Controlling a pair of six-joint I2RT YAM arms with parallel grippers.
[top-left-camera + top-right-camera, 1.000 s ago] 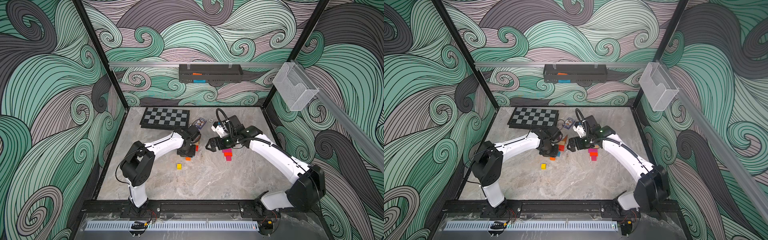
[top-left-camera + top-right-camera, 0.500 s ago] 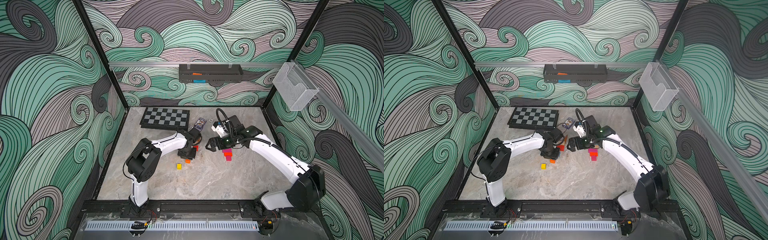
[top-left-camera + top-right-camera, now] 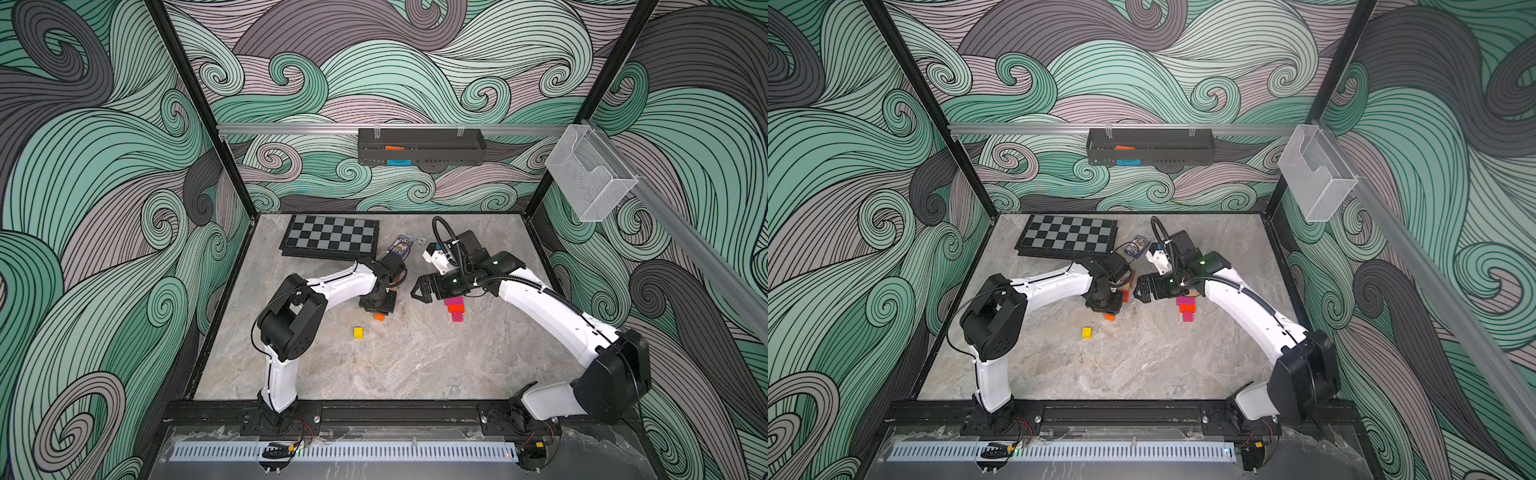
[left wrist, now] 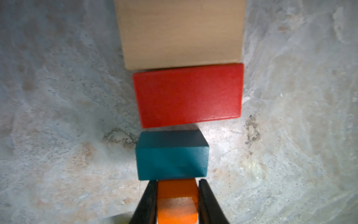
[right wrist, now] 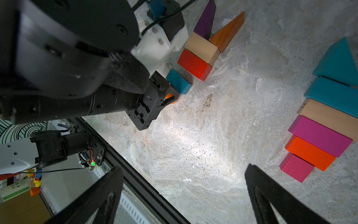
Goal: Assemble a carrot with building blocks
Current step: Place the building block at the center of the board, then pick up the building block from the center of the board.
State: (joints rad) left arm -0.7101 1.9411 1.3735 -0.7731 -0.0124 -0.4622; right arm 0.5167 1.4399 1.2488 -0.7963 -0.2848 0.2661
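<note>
The left pincer (image 4: 177,182) was nipped narrow on a small orange block (image 4: 177,195), right down by the surface (image 4: 58,116), nose up against the teal block (image 4: 171,155). And you could see why: beyond the teal lay a wider red block (image 4: 188,95), then a wider beige block (image 4: 180,33), so the orange made the thin tip of a tapering carrot, I'd say. A purple wedge (image 5: 206,21) and a brown wedge (image 5: 228,32) fanned off the beige end like leaves. The left arm (image 3: 332,286) reached out from a raised elbow, wrist bent steeply down over the row. The right pincer (image 5: 183,167) gaped wide, holding nothing, hovering near a second stepped row ending in a pink cube (image 5: 296,167). The right arm (image 3: 540,303) stretched across towards its partner. A yellow cube (image 3: 358,332) sat apart.
</note>
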